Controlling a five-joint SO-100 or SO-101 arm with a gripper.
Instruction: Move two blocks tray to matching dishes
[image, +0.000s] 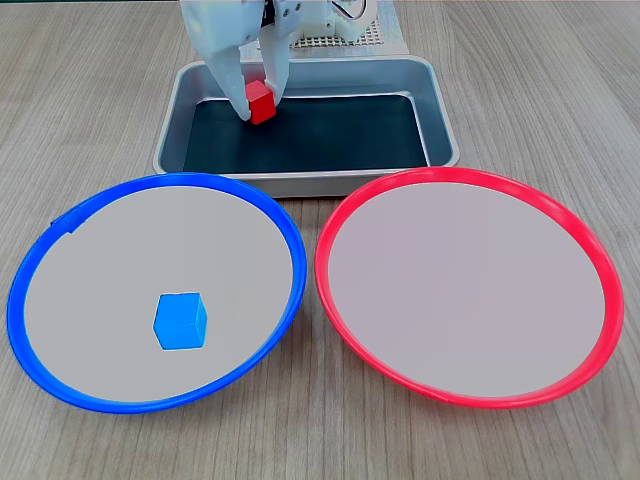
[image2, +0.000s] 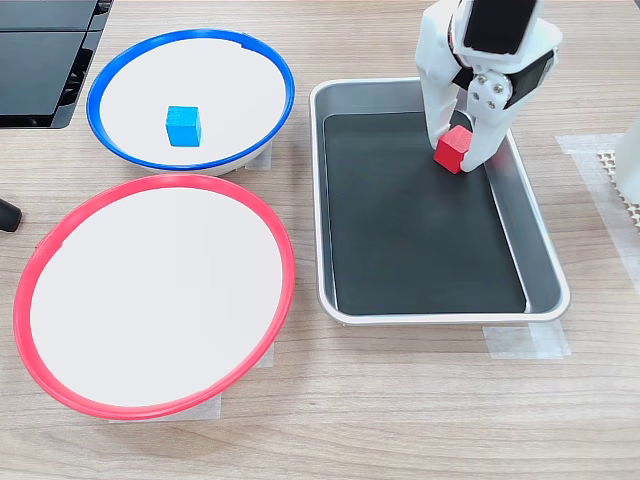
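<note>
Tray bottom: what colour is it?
Dark black, framed by silver-grey walls of the tray; clearest in this fixed view.

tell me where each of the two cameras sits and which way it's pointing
A fixed view: raised above the table's front edge, facing the arm across the blue-rimmed dish and red-rimmed dish to the tray; the white gripper shows.
A fixed view: high above, looking steeply down from the side; the gripper and wrist show.
Both share the red block between the fingers and the blue block in the blue-rimmed dish.

Red block (image: 261, 102), blue block (image: 181, 321), tray (image2: 535, 235) w/ black bottom.
</note>
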